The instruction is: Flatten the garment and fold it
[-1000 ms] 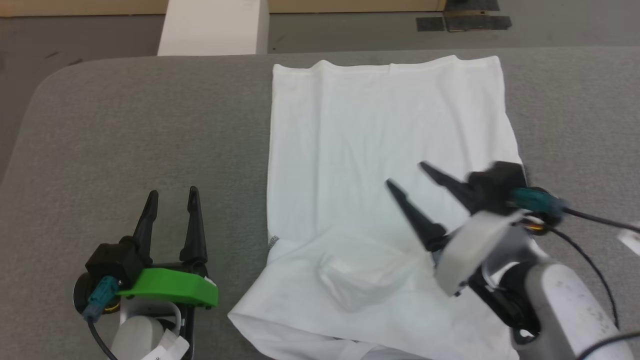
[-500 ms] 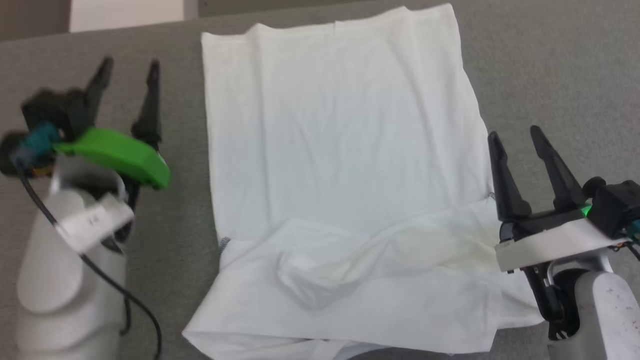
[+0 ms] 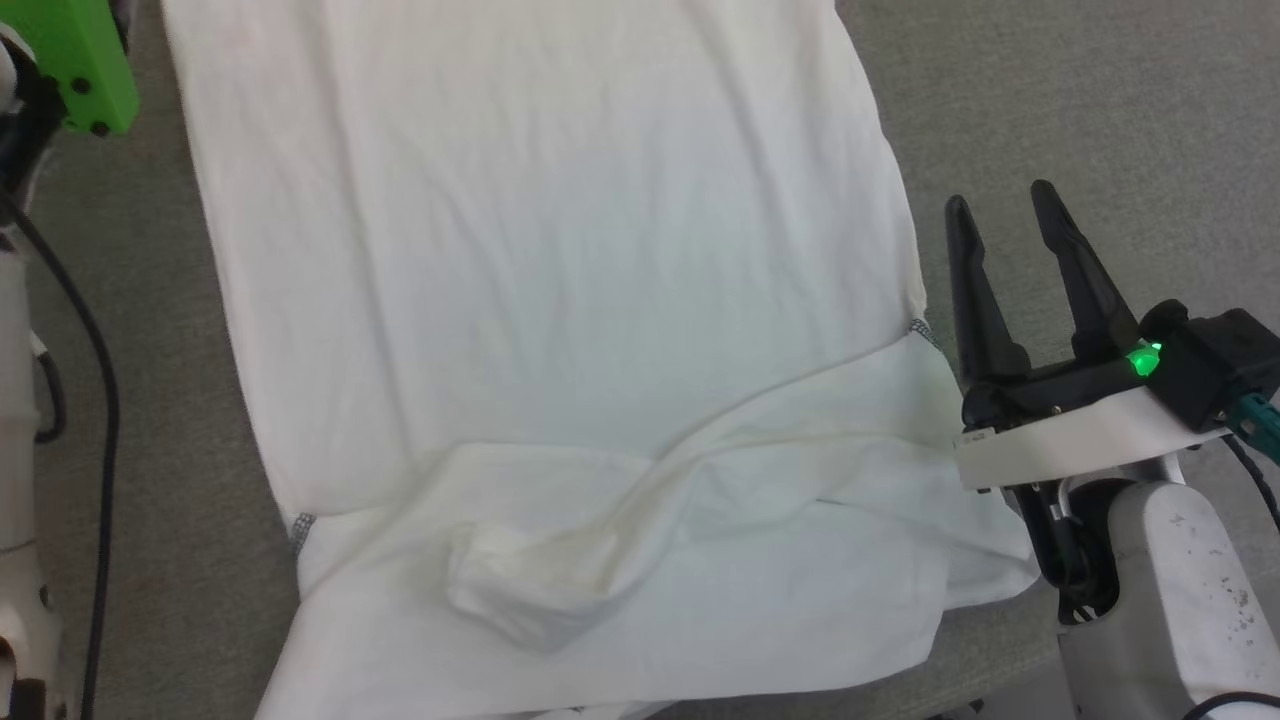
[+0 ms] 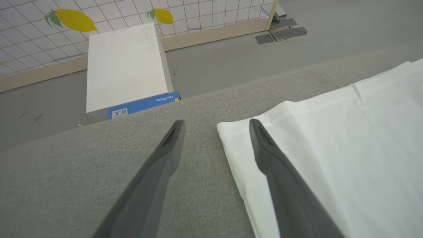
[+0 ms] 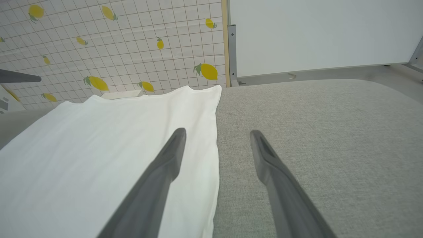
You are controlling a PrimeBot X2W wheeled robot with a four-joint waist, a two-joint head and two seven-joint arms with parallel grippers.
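Garment (image 3: 560, 300) is laid flat on grey fabric table (image 3: 1050, 100), rumpled at near end. Left pincer (image 4: 214, 124) and right pincer (image 3: 998, 198) are held apart, empty, over its side edges. White box (image 4: 125, 66), grey floor (image 4: 231, 56) and lemon-print wall (image 5: 99, 43) are seen beyond.

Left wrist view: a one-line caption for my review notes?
Open left hand poised astride the white garment's corner on the grey surface, white box on the floor beyond.

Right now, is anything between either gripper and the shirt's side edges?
Nothing visible is. The right gripper stands open at the garment's right edge, one finger over the fabric, one over the bare grey surface. The left gripper, open too, straddles the left edge near the far corner the same way.
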